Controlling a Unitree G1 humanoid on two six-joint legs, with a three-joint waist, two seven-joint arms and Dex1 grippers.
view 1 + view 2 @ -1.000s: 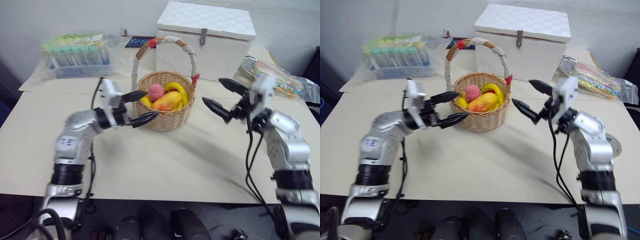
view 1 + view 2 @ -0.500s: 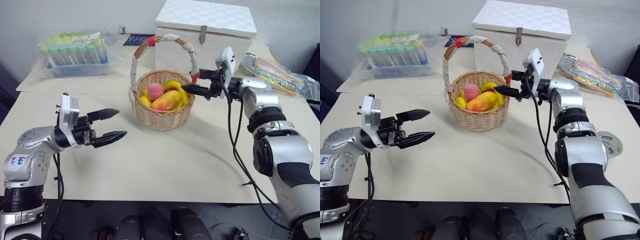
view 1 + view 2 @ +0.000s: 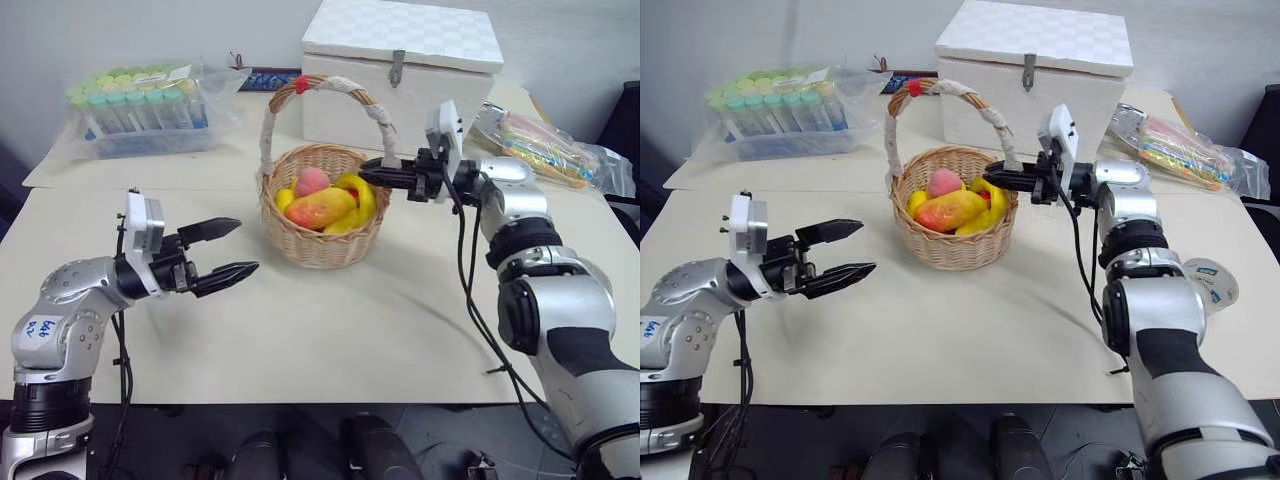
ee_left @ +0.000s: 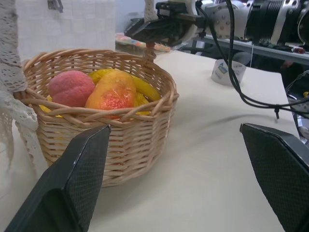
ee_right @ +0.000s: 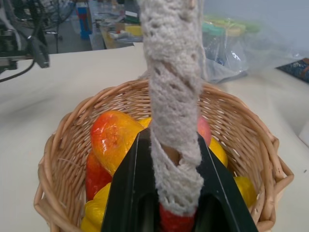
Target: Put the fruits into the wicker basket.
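Wicker basket [image 3: 322, 215] mid-worktop [image 3: 330, 320], at 6 o'clock from white lidded box [image 3: 400, 60]. Peach [image 3: 312, 181] + mango [image 3: 320, 208] already inside, w/ what looks like banana [image 3: 358, 198], partly hidden. Right tool [image 5: 166, 193] clamped tight on cloth-wrapped handle [image 5: 174, 96] low at its 3 o'clock foot. Left tool [image 3: 228, 254] fully spread, empty, well clear at basket's 8 o'clock. Handling: basket light, weave stiffish, cloth wrap soft, gives grip; fruit prob. bruisable, may roll if tilted. Best hold: handle.
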